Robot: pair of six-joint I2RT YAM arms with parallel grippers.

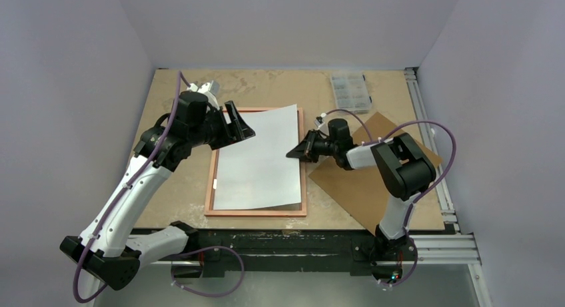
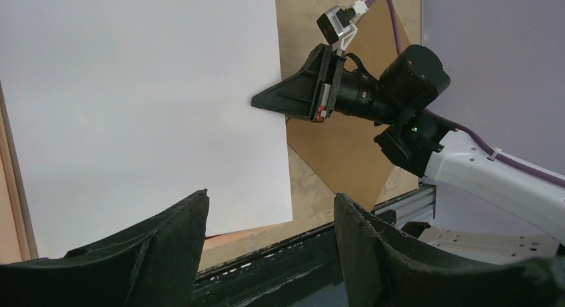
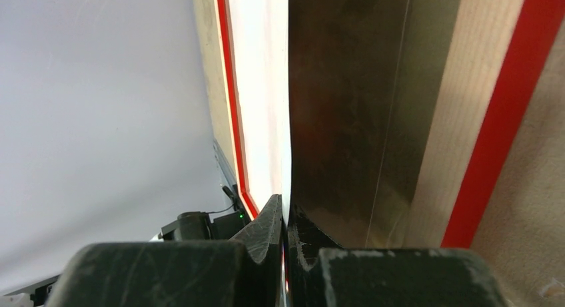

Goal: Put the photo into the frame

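Got the photo (image 1: 256,157) white-side-up over the frame (image 1: 256,212), long axis along the frame's, slightly skewed. Pinched at its right edge by right gripper (image 1: 291,154); left gripper (image 1: 241,124) gaping at the frame's far-left corner.

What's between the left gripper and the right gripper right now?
The photo, white back up, over the frame. The right gripper pinches its right edge; the open left gripper hangs near its far left corner. The top view shows it.

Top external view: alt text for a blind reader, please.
The right gripper pinches the right edge of the white-backed photo, skewed over the frame. The open left gripper hovers by the frame's far-left corner; a brown backing board lies to the right.
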